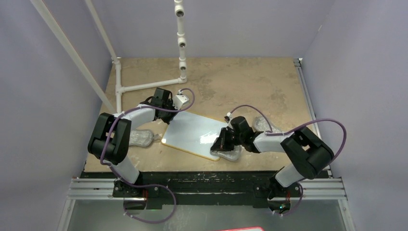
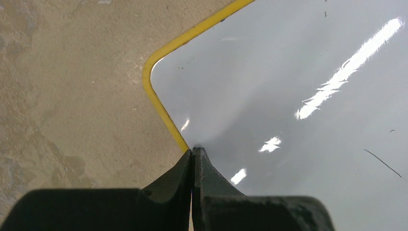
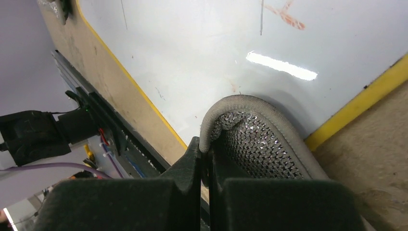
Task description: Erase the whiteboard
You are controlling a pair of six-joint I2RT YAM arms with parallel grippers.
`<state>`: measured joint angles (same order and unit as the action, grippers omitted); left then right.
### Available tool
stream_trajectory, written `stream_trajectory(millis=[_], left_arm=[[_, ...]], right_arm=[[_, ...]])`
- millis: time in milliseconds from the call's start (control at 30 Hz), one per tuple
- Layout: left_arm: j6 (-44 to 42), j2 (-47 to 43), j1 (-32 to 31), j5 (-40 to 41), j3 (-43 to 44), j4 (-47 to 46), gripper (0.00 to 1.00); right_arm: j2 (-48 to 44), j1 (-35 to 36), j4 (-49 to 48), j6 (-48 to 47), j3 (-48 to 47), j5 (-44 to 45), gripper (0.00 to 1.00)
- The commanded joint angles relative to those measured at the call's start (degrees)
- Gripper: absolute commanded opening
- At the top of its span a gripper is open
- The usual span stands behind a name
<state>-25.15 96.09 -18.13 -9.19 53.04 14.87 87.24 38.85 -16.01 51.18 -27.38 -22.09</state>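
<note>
Arms bend inward over the whiteboard (image 1: 195,132) flat on the table (image 1: 231,86); I see left claw (image 2: 193,153) closed on its rim, right claw (image 3: 204,144) pinching a grey pad (image 3: 255,134) on its corner.

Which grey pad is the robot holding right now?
The pad at the whiteboard's near right corner, pinched in the right gripper. The left pad and the far pad beside the right arm just lie on the table.

Left tool (image 2: 193,153) pinched closed; right tool (image 3: 204,144) clamping cloth pad (image 3: 260,144).
</note>
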Motion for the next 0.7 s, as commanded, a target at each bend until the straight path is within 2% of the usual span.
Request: stream_trajectory(millis=[0, 200, 367, 500, 667], left_arm=[[-0.34, 2.15, -0.23, 0.85, -1.81, 7.54, 0.0], [-0.32, 2.86, -0.76, 0.72, -1.6, 7.41, 0.0], [-0.98, 2.78, -0.85, 1.32, -1.93, 7.44, 0.0], [-0.58, 2.31, -0.85, 0.81, -1.54, 7.59, 0.0], [-0.28, 1.4, -0.85, 0.06, -0.93, 7.68, 0.0]], right_arm=[[6.75, -2.11, 5.07, -5.02, -2.94, 3.71, 0.0], [20.97, -2.52, 4.08, -7.56, -24.04, 2.61, 0.0], [25.67, -3.94, 5.61, -7.24, -35.26, 1.82, 0.0], [24.43, -9.18, 5.27, -7.12, -31.57, 0.89, 0.0], [14.47, -15.35, 5.92, -10.78, -19.65, 3.72, 0.0]])
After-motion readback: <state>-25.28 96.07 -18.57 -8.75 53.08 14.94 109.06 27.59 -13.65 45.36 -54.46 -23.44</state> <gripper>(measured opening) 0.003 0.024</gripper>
